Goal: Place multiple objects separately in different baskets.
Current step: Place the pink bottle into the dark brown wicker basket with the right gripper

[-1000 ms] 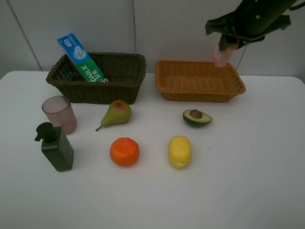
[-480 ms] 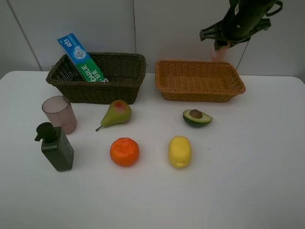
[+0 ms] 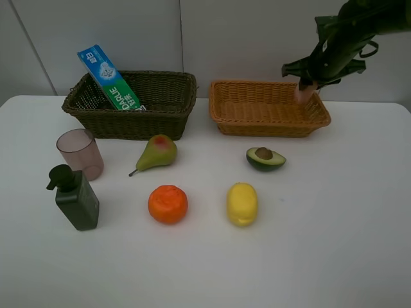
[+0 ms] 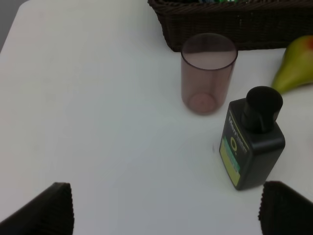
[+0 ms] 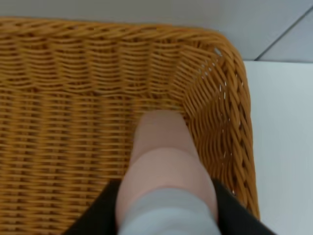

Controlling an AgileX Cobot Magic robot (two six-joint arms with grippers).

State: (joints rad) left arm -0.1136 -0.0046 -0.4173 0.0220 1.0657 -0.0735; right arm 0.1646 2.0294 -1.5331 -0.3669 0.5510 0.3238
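1. Small pink bottle (image 3: 302,95): clamped in the right gripper (image 3: 307,85), which is closed on its upper part. The bottle hangs tilted, its free end pointing down into the light orange-tan basket (image 3: 270,126).
2. Right wrist view: the bottle (image 5: 164,161) aims at a corner of the basket (image 5: 73,98). Contact with the weave cannot be told.
3. Light basket otherwise holds nothing visible. It sits at the back of the white table (image 3: 334,244), right of the dark olive-brown basket (image 3: 148,119).
4. Dark basket: blue-green toothpaste box (image 3: 109,78) leans inside, its top end sticking out over the rim.
5. On the table in front of the baskets: pear (image 3: 157,153), avocado half (image 3: 265,158) cut side up, orange (image 3: 167,204), lemon (image 3: 242,204), all apart.
6. Left side of the table: translucent pink cup (image 3: 80,153) upright, dark green pump bottle (image 3: 75,197) just in front of it.
7. Left gripper (image 4: 165,196): jaws spread wide, nothing between them, above bare table near the cup (image 4: 208,73) and pump bottle (image 4: 252,142).
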